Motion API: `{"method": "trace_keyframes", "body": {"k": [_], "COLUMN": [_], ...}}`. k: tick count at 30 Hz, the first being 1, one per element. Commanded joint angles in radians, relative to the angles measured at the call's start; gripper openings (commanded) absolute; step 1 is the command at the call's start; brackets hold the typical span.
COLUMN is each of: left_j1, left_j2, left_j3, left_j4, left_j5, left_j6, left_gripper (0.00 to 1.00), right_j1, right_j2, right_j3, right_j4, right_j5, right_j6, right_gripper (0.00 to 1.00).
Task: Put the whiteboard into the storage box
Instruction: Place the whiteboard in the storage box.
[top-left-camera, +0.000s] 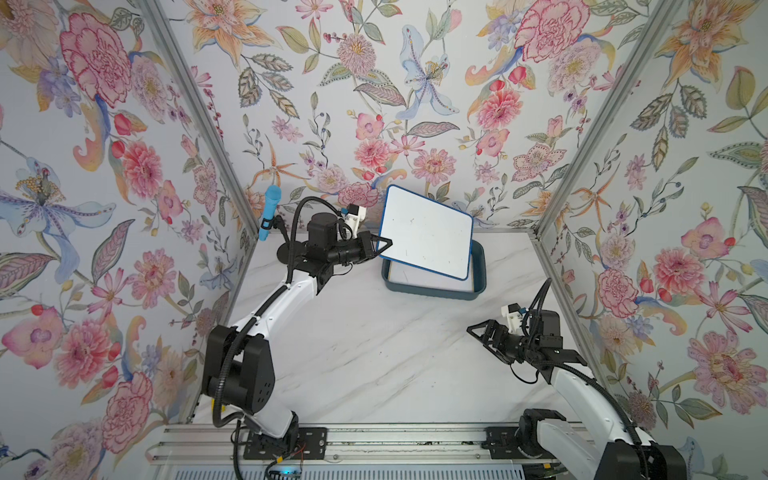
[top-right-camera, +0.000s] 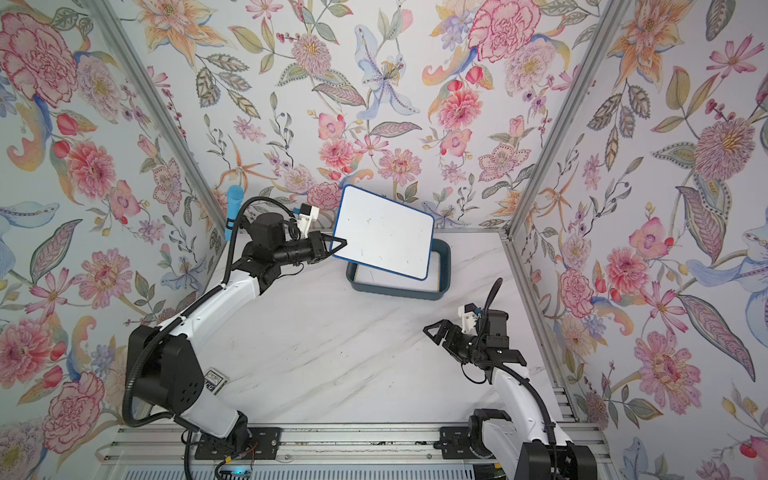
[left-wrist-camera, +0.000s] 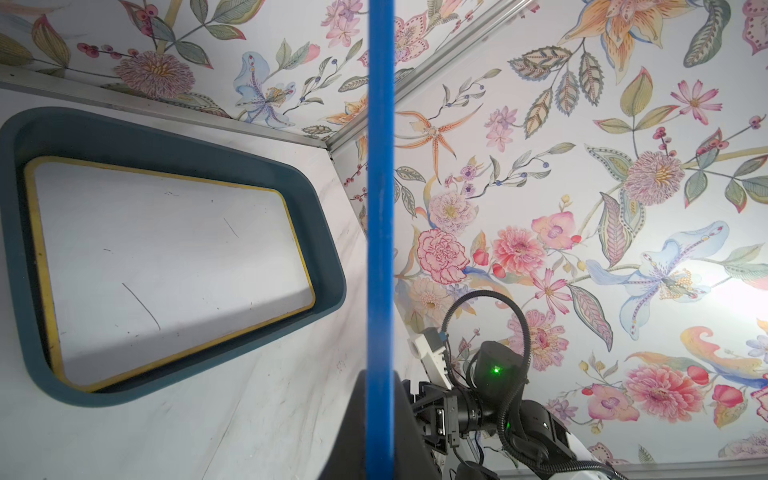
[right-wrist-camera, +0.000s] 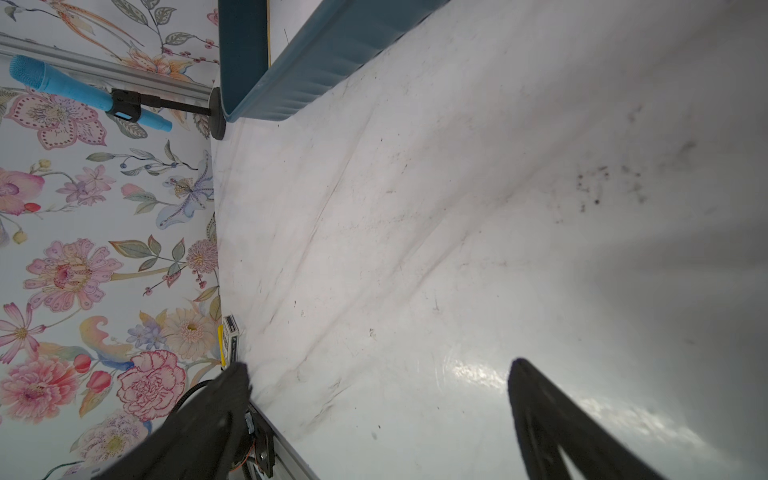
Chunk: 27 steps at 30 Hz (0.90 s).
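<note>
Whiteboard (top-left-camera: 428, 230), faint stray marks (top-left-camera: 411, 221), clamped in left claw (top-left-camera: 384, 244)

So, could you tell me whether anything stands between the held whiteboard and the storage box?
Nothing visible blocks it. The blue-framed whiteboard in the left hand hangs over the storage box, where a yellow-framed whiteboard already lies flat.

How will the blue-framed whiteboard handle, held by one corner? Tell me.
Probably stiff: the whiteboard shows no sag though the left gripper pinches only one corner. Likely light, since that small pinch carries it. Its smooth frame may slip or pivot.
</note>
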Motion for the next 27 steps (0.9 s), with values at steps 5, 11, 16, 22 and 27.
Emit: {"method": "trace_keyframes", "body": {"k": [5,11,16,22,27], "left_j1": [-0.047,-0.057,-0.065,-0.096,-0.096], "left_j2": [0.180,0.314,0.488,0.580,0.626], "left_j3": [0.178,0.291,0.527,0.610,0.622], "left_j4": [0.149,0.132,-0.265,-0.373,-0.365], "left_j5": [0.053,0.044,-0.019,-0.008,0.007], "left_j6": [-0.031,-0.029,0.201,0.268,0.236], "left_gripper": [0.00,0.00,0.00,0.00,0.00], "right_j1": [-0.014,-0.045,-0.074,-0.095,-0.101], "right_j2": [-0.010,-0.018,-0.031,-0.029,-0.007], "right_j3": [0.081,0.108,0.121,0.125,0.146], "right_j4": [-0.058,-0.098,-0.128,-0.136,-0.135], "right_j5": [0.059,0.065,0.067,0.073,0.076], "right_j6": [0.011,0.000,-0.014,-0.015,-0.016], "right_gripper": [0.97,0.98,0.98,0.98,0.98]}}
